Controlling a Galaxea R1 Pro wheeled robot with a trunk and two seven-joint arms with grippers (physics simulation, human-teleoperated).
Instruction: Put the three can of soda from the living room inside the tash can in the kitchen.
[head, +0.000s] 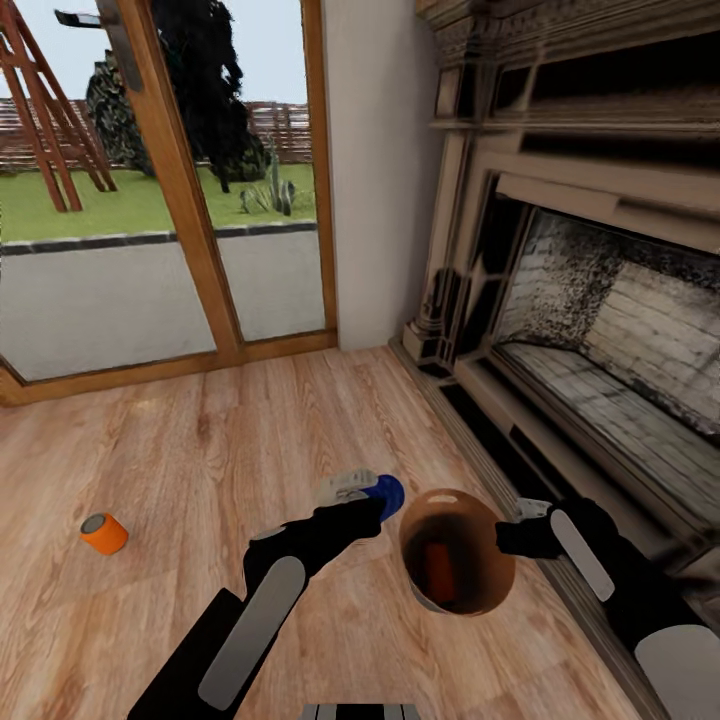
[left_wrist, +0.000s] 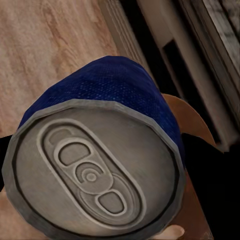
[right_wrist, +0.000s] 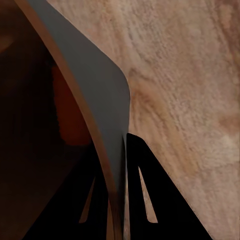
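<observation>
My left gripper (head: 368, 494) is shut on the blue can of soda (head: 388, 492), holding it just left of the trash can's rim; its grey top (left_wrist: 92, 172) faces the left wrist camera. The trash can (head: 480, 565) hangs tilted above the floor, its brown inside toward me. My right gripper (head: 512, 536) is shut on its rim, with the black fingers (right_wrist: 142, 195) clamped either side of the grey wall (right_wrist: 95, 85). The reddish can (head: 437, 570) lies inside the bin, also visible as the reddish can (right_wrist: 70, 115). The orange can (head: 104, 533) lies on the wood floor at far left.
An ornate fireplace (head: 600, 330) with a raised hearth edge runs along the right side, close to my right arm. Wood-framed glass doors (head: 170, 200) stand ahead on the left, and a white wall (head: 380, 170) sits between them and the fireplace.
</observation>
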